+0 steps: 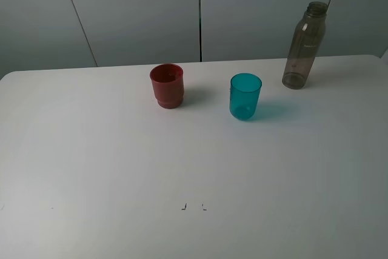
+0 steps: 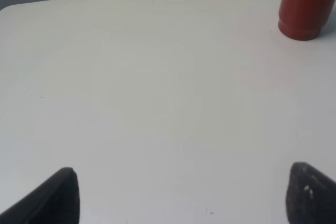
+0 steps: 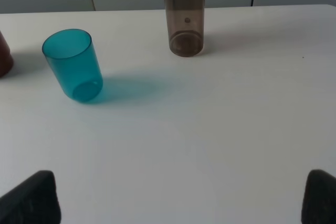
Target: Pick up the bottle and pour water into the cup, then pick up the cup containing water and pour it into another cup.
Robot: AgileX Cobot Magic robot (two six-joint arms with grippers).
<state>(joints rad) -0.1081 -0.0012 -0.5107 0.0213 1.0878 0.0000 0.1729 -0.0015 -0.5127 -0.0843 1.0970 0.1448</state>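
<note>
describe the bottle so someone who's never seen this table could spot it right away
On the white table, look along the far edge near the right corner. The bottle stands upright there, behind the teal cup; it is smoky, see-through, narrow-necked and much taller than either cup.

Smoky bottle (image 3: 183,17), upright and uncapped, ahead of right pincer (image 3: 181,198); teal cup (image 3: 73,65) upright, nearer, off to one side; red cup (image 2: 307,4) upright, far ahead of left pincer (image 2: 181,198).
</note>
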